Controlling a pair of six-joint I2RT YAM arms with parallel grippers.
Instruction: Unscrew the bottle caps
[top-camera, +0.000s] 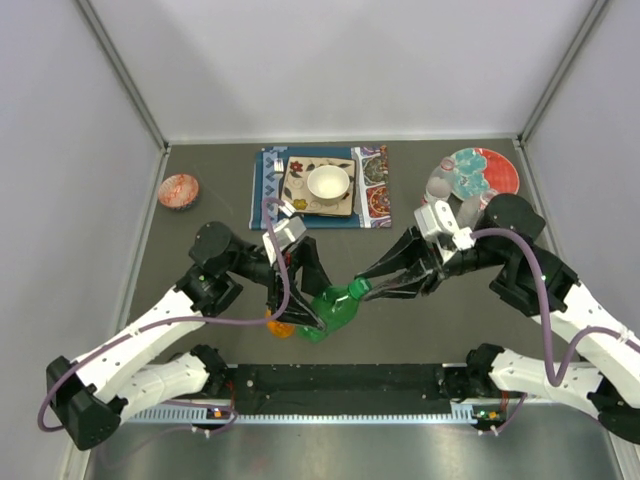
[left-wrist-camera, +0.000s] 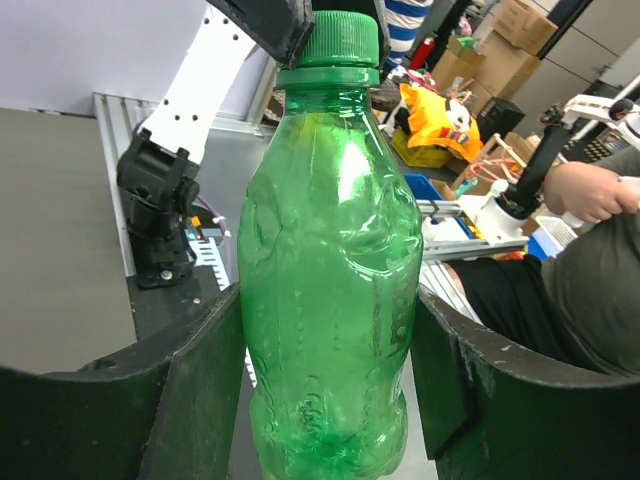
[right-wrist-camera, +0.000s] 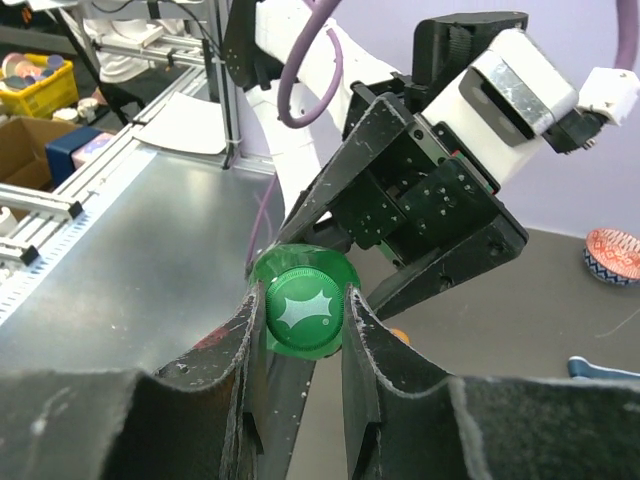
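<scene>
The green bottle (top-camera: 330, 308) is held off the table, tilted, between my two grippers. My left gripper (top-camera: 312, 318) is shut on the bottle's body; in the left wrist view its fingers (left-wrist-camera: 200, 385) press both sides of the green bottle (left-wrist-camera: 330, 280). My right gripper (top-camera: 362, 287) is shut on the green cap (top-camera: 357, 288); in the right wrist view its pads (right-wrist-camera: 362, 335) clamp the green cap (right-wrist-camera: 304, 310) on both sides. The orange bottle (top-camera: 279, 328) lies under the left gripper, mostly hidden. Two clear bottles (top-camera: 440, 187) stand at the back right.
A patterned plate (top-camera: 495, 170) sits at the back right beside the clear bottles. A white bowl (top-camera: 328, 183) rests on a board and a patterned mat (top-camera: 372, 198) at the back centre. A small red bowl (top-camera: 178, 190) sits at the back left.
</scene>
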